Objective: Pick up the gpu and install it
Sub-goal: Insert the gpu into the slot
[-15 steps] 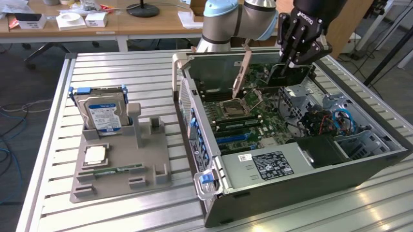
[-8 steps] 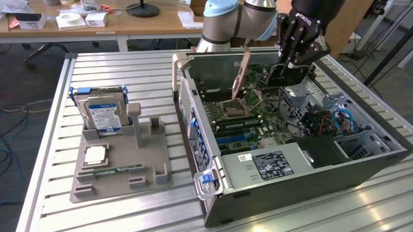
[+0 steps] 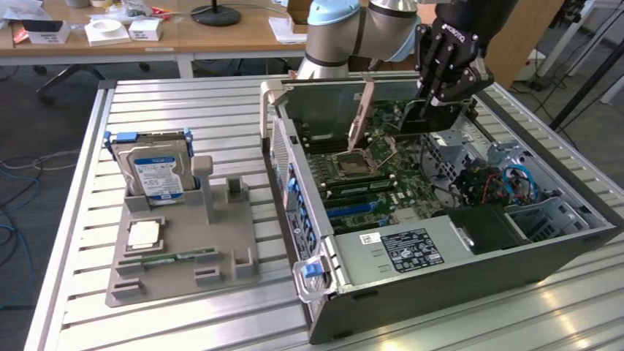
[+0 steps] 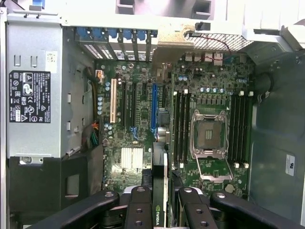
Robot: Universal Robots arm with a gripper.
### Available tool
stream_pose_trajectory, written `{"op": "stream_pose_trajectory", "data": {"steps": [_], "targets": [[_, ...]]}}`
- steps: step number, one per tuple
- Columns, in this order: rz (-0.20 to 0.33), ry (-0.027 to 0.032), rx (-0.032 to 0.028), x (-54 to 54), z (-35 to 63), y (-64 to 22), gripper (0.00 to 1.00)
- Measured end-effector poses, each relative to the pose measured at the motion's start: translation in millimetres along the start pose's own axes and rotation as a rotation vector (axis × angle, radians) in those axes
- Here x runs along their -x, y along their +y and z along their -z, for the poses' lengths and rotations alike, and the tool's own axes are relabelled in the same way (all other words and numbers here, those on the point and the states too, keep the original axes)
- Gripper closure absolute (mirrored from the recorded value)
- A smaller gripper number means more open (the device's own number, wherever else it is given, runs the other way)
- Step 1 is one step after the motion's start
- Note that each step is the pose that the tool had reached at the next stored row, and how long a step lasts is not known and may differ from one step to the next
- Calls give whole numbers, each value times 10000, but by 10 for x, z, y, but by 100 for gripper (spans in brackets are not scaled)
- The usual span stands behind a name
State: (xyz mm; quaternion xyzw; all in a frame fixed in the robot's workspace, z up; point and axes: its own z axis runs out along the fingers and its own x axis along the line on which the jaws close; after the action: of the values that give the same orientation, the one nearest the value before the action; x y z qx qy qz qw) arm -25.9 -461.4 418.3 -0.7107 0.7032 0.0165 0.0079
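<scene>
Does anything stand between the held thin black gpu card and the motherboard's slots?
Nothing visible does. The gripper holds the gpu card edge-on above the open computer case, and the long blue slot on the green motherboard lies bare.

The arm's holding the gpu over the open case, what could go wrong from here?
The gpu, held edge-on in the gripper, may come down out of line with the blue slot and jam. If it slips, it could strike the open CPU socket close by.

So the arm (image 3: 390, 29) is angled in from 12 o'clock in the exterior view, the gripper (image 3: 440, 99) is pointed down, and the fingers (image 4: 138, 205) are clamped on the gpu (image 4: 157, 212).
</scene>
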Motion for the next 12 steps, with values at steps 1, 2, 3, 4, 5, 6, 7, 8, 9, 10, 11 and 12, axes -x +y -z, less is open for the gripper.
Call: {"op": "stream_pose_trajectory", "data": {"steps": [1, 2, 3, 4, 5, 6, 7, 8, 9, 10, 11, 12], "targets": [[-3, -1, -5, 7, -12, 2, 74], [-7, -3, -12, 14, -23, 5, 74], [-9, -1, -17, 21, -34, 8, 74], [-12, 0, -24, 27, -47, 11, 74], [-13, 0, -27, 32, -58, 14, 74], [-16, 1, -29, 37, -69, 16, 74], [-17, 0, -31, 43, -80, 18, 74], [-17, 1, -31, 48, -87, 19, 74], [-18, 7, -32, 55, -88, 21, 74], [-18, 7, -32, 56, -88, 21, 74], [-17, 7, -32, 55, -88, 21, 74], [-17, 7, -32, 55, -88, 21, 74]]}}
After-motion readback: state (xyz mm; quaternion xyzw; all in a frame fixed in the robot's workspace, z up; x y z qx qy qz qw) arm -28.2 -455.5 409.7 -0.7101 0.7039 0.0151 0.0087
